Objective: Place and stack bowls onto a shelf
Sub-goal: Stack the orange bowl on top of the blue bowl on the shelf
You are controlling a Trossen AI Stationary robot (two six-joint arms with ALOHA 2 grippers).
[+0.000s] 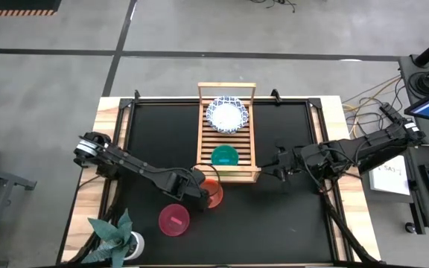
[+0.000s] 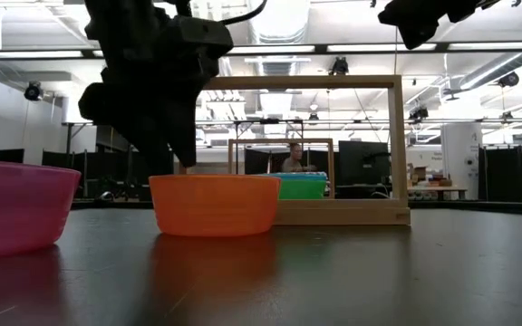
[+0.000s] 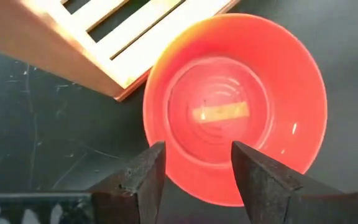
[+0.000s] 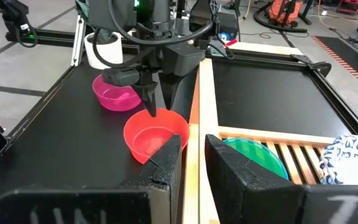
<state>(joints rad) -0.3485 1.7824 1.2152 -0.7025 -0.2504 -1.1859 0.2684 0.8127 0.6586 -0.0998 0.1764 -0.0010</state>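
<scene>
I have the left gripper [image 1: 208, 192] hanging over the orange bowl [image 1: 211, 193], fingers [image 3: 143, 180] spread and straddling the near rim without pinching it. That bowl sits on the bench [image 1: 289, 216], tight against the corner of the shelf [image 1: 253, 177], so there is little room on that side and open mat on the others. The magenta bowl [image 1: 174, 220] sits near it, apart and toward the front edge, with a potted plant [image 1: 118, 237] at the front left corner. On the shelf, the green bowl [image 1: 224, 155] rests on the slats near the front, and a blue-rimmed white bowl [image 1: 226, 114] is at the back by the tall rail. The right gripper [image 1: 268, 171] waits just beside the shelf's right front corner, fingers [image 4: 166, 163] spread either side of the shelf's edge rail.
</scene>
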